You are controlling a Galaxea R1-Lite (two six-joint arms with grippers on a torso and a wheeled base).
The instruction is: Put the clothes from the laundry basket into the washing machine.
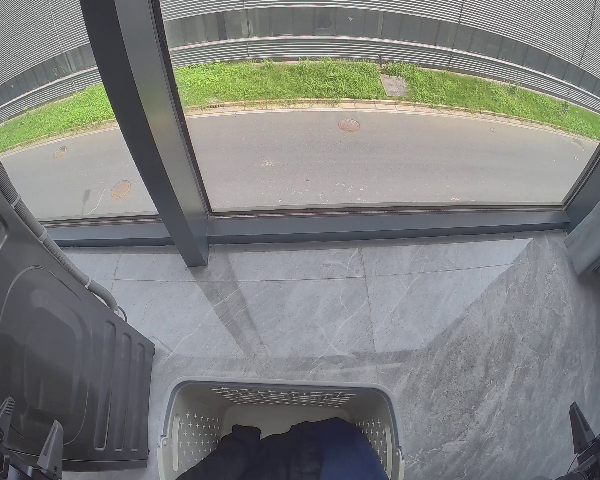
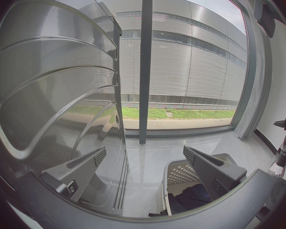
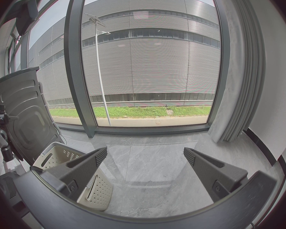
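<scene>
Dark clothes (image 1: 293,451) sat in the white laundry basket (image 1: 280,385) beside the grey washing machine (image 1: 53,361); left tool (image 2: 143,149) and right tool (image 3: 143,150) both hung wide open, empty.

floor (image 1: 327,301): grey marbled tiles, running to the window wall | laundry basket (image 1: 192,428): white, perforated, stands on the tiles | washing machine (image 1: 53,368): dark grey, just left of the basket | curtain (image 1: 597,235): grey, reaches the tiles well right of the basket
</scene>
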